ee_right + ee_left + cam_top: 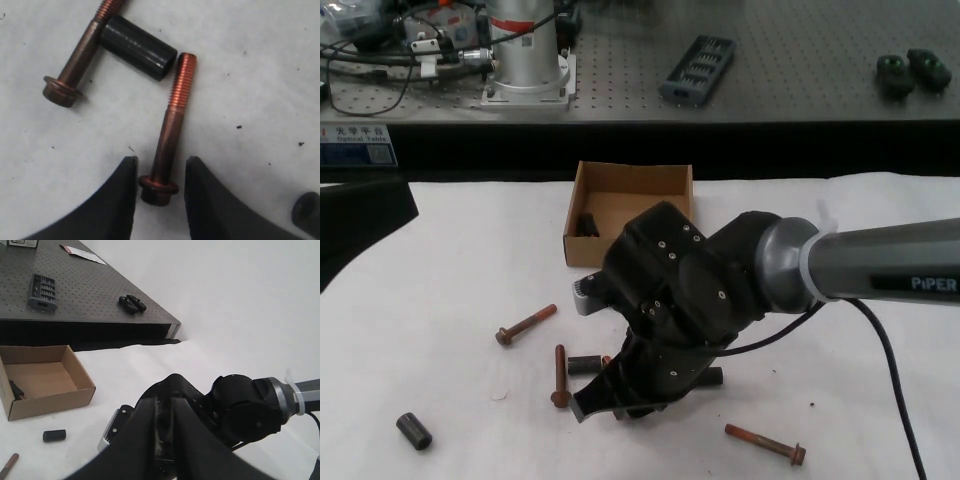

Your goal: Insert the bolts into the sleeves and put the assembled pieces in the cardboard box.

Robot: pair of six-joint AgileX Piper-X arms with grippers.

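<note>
Near bolt point(765, 443): flat on the white-covered desk point(450, 385), closest to us in the high view; well apart from the other bolts
Lone sleeve point(414, 431): black, at about the same depth but far over on the left side; nothing touches it
Right gripper point(159, 167): down at the desk among the loose parts; its fingers point(112, 200) stand apart, one on each side of a bolt's head, not clamped on it
Straddled bolt point(167, 125): flat on the desk; head between the fingers, threaded end pointing away from them and ending just beside a sleeve
Middle sleeve point(139, 47): black, on its side between that threaded end and another bolt's shank; we judge it to touch the shank
Second bolt point(75, 65): flat, near the straddled bolt; its head points the same general way
Edge sleeve point(307, 212): dark, near the right gripper; mostly cut off, so we say no more
Left gripper point(162, 412): dark against the right arm behind it; open or closed, we cannot tell
Slanted bolt point(527, 325): a little farther off, alone between the loose parts and the box
Cardboard box point(585, 252): open-topped, on the desk beyond the right gripper; a dark piece point(588, 222) lies against one inner wall; what it is we cannot tell
Perforated table point(770, 50): beyond the desk; it carries a grey rack point(698, 68)
</note>
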